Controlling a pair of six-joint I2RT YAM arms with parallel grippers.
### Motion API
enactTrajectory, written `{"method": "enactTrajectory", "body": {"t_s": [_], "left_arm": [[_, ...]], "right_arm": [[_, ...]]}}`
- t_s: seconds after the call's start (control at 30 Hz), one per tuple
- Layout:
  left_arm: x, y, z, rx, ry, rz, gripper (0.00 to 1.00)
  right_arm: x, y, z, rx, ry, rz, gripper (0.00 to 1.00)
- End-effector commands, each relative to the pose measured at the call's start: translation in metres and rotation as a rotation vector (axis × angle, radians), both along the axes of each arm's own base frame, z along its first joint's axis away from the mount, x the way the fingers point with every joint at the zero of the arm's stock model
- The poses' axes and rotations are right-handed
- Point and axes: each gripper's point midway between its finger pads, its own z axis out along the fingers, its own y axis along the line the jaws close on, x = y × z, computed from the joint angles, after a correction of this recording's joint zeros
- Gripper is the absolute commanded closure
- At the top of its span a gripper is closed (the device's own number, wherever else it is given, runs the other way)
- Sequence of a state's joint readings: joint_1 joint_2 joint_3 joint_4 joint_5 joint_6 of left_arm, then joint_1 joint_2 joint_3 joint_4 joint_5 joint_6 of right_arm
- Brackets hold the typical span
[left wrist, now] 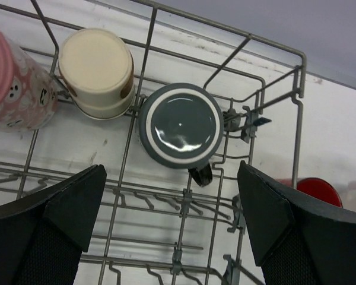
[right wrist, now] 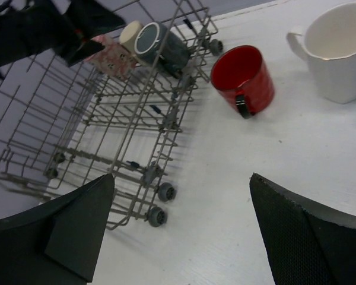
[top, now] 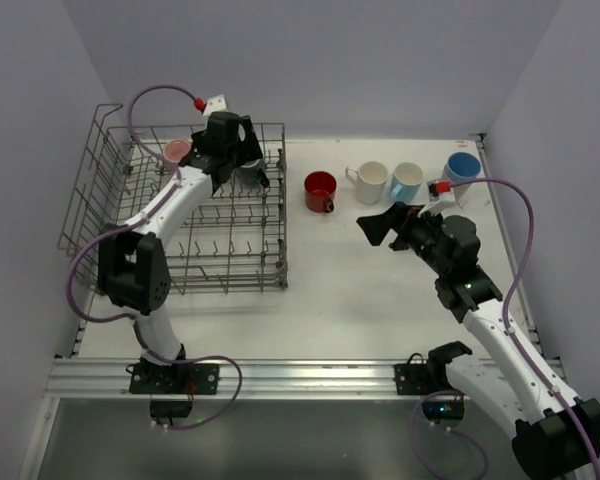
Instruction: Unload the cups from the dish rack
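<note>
The grey wire dish rack [top: 242, 284] stands at the left. My left gripper [top: 243, 166] is open above its far right corner, jaws wide apart, holding nothing. In the left wrist view the gripper [left wrist: 171, 168] hangs over an upside-down dark teal cup [left wrist: 181, 124], with a cream cup [left wrist: 98, 71] and a pink cup [left wrist: 15, 83] to its left. The pink cup [top: 177, 151] shows in the top view. My right gripper [top: 378, 222] is open and empty over the table, right of the rack [right wrist: 124, 119].
On the table behind my right gripper stand a red mug [top: 320, 191], a cream mug [top: 370, 182], a light blue mug [top: 407, 181] and a blue-lined cup [top: 463, 168]. The rack's wheels [right wrist: 160, 205] sit near the right gripper [right wrist: 181, 178]. Walls close in on three sides.
</note>
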State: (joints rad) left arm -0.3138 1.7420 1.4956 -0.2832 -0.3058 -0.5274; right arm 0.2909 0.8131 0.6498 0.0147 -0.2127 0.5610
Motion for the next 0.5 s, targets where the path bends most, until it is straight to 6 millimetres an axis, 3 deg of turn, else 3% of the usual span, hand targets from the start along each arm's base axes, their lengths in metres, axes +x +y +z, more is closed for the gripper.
{"method": "enactTrajectory", "body": {"t_s": [0.0,0.2,0.47], "left_arm": [[0.032,0.000,0.005,0.069,-0.014,0.082,0.00],[0.060,0.003,-0.031,0.171,0.038,0.107,0.00],[0.072,-0.005,-0.042,0.180,0.044,0.069,0.00]], "right_arm": [[-0.014,0.031,0.019,0.048,-0.070,0.127,0.01],[-0.022,0.048,0.020,0.044,-0.090,0.204,0.01],[-0.031,0.058,0.024,0.056,-0.101,0.259,0.01]]}}
